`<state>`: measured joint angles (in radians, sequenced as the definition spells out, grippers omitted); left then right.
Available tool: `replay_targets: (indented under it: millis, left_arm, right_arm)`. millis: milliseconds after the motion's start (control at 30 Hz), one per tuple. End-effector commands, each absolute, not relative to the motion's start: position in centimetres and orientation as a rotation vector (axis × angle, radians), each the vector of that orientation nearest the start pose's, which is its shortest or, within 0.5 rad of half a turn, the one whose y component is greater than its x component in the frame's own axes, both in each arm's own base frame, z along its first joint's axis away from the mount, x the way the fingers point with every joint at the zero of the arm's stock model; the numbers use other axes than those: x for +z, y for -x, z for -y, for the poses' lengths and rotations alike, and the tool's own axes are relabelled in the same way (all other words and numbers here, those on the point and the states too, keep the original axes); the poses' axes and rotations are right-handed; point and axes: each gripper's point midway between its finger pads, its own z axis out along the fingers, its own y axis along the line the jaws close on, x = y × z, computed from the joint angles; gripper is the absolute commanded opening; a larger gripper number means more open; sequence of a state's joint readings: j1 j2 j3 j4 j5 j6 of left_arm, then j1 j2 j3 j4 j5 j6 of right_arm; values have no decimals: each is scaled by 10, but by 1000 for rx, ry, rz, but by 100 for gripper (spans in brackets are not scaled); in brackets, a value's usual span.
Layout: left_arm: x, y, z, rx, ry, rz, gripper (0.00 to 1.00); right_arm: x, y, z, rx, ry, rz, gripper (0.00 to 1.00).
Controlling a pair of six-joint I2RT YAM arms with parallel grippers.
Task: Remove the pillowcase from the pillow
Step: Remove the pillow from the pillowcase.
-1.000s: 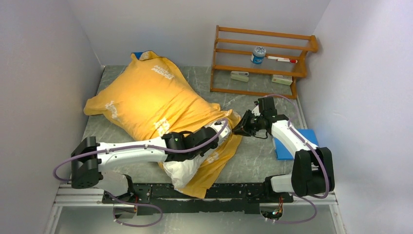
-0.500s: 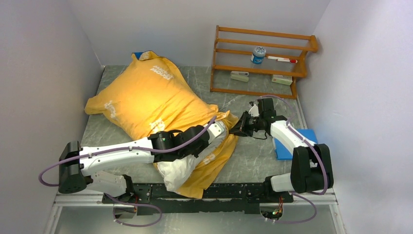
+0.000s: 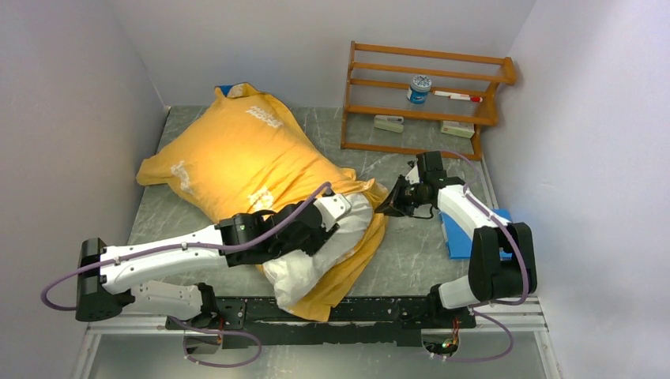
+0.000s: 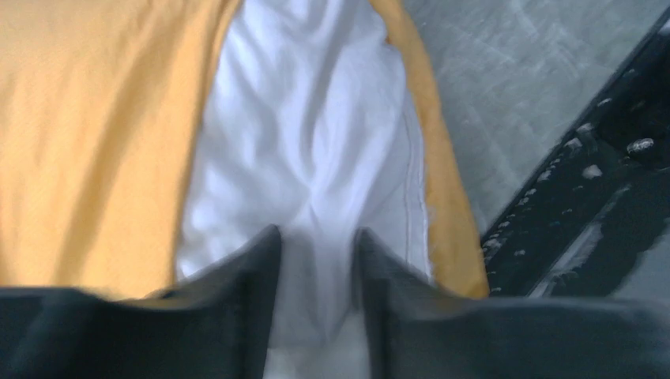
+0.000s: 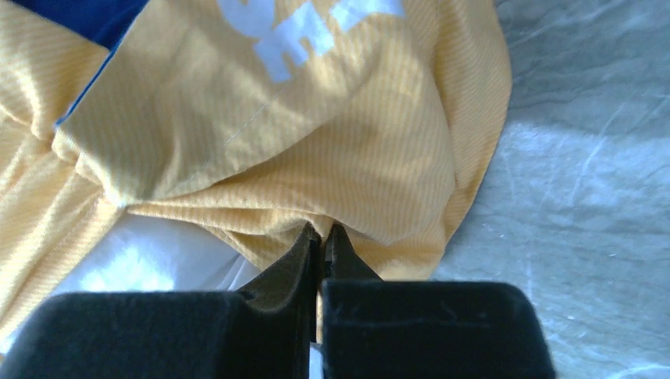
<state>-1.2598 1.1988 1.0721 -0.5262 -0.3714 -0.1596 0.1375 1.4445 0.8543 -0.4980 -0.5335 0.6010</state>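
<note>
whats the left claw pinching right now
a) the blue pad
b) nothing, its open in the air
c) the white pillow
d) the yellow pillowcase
B: in the left wrist view the left claw is open in the air above the white pillow, with the yellow pillowcase lying off to either side.

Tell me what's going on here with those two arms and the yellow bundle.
The two arms are working the pillowcase off the pillow. The left gripper is open above the exposed white pillow at the open end, while the right gripper is shut on the pillowcase's yellow edge. Only one end of the pillow is out; the rest is covered.
</note>
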Motion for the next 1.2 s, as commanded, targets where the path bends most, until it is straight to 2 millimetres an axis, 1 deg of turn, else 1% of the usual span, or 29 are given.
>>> replay_targets:
  millis: [0, 33, 67, 100, 167, 200, 267, 300, 333, 400, 467, 533, 567, 600, 633, 667, 700, 733, 767, 833, 900, 933, 1000, 1100, 1167]
  left_arm:
    - [215, -153, 316, -425, -1063, -1941, 70]
    - [215, -153, 325, -437, -1096, -1921, 94]
    - [216, -154, 336, -449, -1130, -1895, 97]
    - [215, -154, 345, -455, -1167, -1874, 98]
    - [201, -158, 357, -393, -1278, -1855, 98]
    - [200, -160, 365, -374, -1314, -1853, 98]
    - [183, -165, 373, -307, -1392, -1866, 98]
    - [170, -166, 375, -262, -1439, -1882, 98]
    - [160, -168, 376, -208, -1475, -1902, 98]
    - [139, -179, 368, -51, -1487, -1954, 98]
    - [115, -186, 357, 103, -1534, -1985, 98]
    - [92, -193, 344, 253, -1545, -2019, 98]
    - [82, -196, 336, 331, -1552, -2033, 95]
    - [72, -198, 327, 405, -1554, -2046, 86]
    - [66, -200, 318, 463, -1544, -2053, 73]
    - [63, -200, 312, 485, -1527, -2059, 56]
    - [65, -200, 310, 479, -1485, -2070, 38]
    - [71, -200, 308, 455, -1442, -2072, 17]
    - [78, -199, 309, 418, -1400, -2069, 6]
    - [101, -200, 310, 332, -1286, -2065, 5]
    - [126, -200, 309, 267, -1207, -2049, 5]
    - [142, -199, 309, 219, -1166, -2040, 5]
    - [163, -195, 309, 134, -1119, -2030, 5]
    - [186, -186, 303, 25, -1081, -2026, 5]
    - [195, -179, 298, -42, -1057, -2033, 5]
  right_arm:
    - [82, -288, -141, 860, -359, -2617, 0]
    - [81, -284, -141, 867, -359, -2622, 0]
    - [78, -280, -141, 867, -361, -2631, 0]
    - [76, -277, -140, 861, -363, -2641, 0]
    - [71, -271, -139, 857, -373, -2659, 0]
    - [70, -269, -139, 861, -376, -2663, 0]
    - [70, -267, -139, 862, -385, -2666, 0]
    - [71, -267, -138, 858, -386, -2661, 0]
    - [73, -268, -138, 855, -385, -2656, 0]
    - [75, -270, -136, 835, -387, -2652, 0]
    - [76, -272, -133, 812, -393, -2649, 0]
    - [76, -274, -130, 788, -409, -2645, 0]
    - [75, -275, -129, 779, -421, -2644, 0]
    - [76, -276, -128, 775, -427, -2640, 0]
    - [75, -276, -127, 771, -434, -2642, 0]
    - [73, -276, -126, 766, -442, -2643, 0]
    - [72, -276, -125, 760, -448, -2646, 0]
    - [71, -276, -122, 746, -460, -2649, 0]
    - [69, -276, -121, 732, -469, -2652, 0]
    - [65, -276, -119, 718, -476, -2658, 0]
    - [60, -275, -118, 709, -491, -2671, 0]
    - [58, -274, -117, 703, -501, -2677, 0]
    - [54, -274, -116, 695, -512, -2684, 0]
    - [52, -276, -115, 682, -522, -2680, 0]
    - [51, -280, -114, 675, -522, -2674, 0]
